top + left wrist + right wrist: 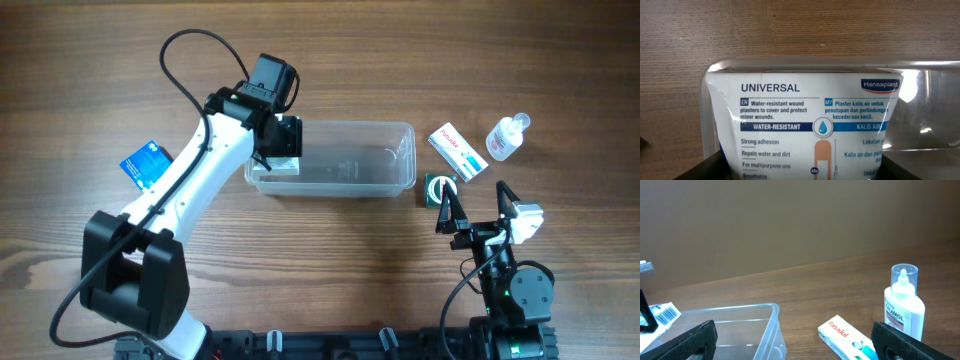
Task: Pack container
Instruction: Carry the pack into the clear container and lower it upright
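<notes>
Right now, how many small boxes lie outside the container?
At least 2: blue box left of the left arm; Panadol box right of the container; a little dark green thing at its near right corner, too small to tell, may be a third. The arm may hide others.

The left hand (pixel 284 150) is holding a white box (pixel 285 168) inside the container (pixel 405 152), while the right hand (pixel 478 208) is hovering, spread wide, toward the counter's (pixel 330 280) near right corner.

In the left wrist view we see the plaster box (pixel 805 130) cut off at the bottom edge, where only the dark fingers (pixel 713 170) of the left gripper (pixel 802 172) peek in; in the right wrist view, the Panadol box (pixel 847 337) cut off too; and from overhead, the blue box (pixel 143 163) beside the left arm (pixel 200 175) and a little green thing too small to tell.
</notes>
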`<state>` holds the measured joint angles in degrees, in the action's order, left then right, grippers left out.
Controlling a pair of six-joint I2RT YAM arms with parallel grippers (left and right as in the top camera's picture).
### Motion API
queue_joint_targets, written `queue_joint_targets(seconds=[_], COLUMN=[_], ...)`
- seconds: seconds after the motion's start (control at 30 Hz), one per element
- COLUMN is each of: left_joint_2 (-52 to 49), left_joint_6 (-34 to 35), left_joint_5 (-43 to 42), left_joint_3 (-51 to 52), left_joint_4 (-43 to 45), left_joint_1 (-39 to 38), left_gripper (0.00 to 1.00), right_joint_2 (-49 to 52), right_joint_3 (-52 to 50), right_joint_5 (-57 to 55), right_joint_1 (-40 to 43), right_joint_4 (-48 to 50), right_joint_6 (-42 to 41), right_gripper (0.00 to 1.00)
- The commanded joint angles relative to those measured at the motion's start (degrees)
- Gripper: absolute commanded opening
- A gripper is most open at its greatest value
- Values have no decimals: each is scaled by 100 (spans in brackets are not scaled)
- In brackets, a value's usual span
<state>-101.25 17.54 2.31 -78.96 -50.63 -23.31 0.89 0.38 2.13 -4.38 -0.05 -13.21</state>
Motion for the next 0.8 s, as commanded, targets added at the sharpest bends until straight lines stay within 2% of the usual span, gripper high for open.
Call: queue_joint_targets(seconds=[0.0, 0.1, 0.27, 0.4, 0.67, 0.7, 0.73, 0.77], left_joint_2=[-76, -76, -76, -76, -26, -2, 0, 0], left_joint_6=[96, 96, 94, 96, 96, 96, 96, 98], left_joint_5=[125, 190, 188, 186, 179, 155, 118, 52], left_joint_3=[186, 186, 186, 186, 181, 181, 181, 181], left_joint_4=[87, 109, 92, 72, 0, 7, 9, 22], left_joint_1=[-44, -44, -44, -44, -44, -48, -48, -48], left_gripper=[72, 73, 83, 87, 75, 63, 32, 9], right_joint_2=[-9, -9, -9, -9, -9, -9, -9, -9], right_joint_3=[-9, -9, -9, -9, -9, -9, -9, -9], right_joint_5=[92, 92, 92, 92, 92, 92, 92, 92], right_joint_1=[28, 28, 28, 28, 28, 28, 28, 28], right_joint_4=[15, 15, 15, 15, 15, 15, 15, 15], right_joint_6=[-44, -46, -46, -46, -46, -46, -46, -48], right_gripper=[100, 100, 100, 100, 100, 100, 100, 100])
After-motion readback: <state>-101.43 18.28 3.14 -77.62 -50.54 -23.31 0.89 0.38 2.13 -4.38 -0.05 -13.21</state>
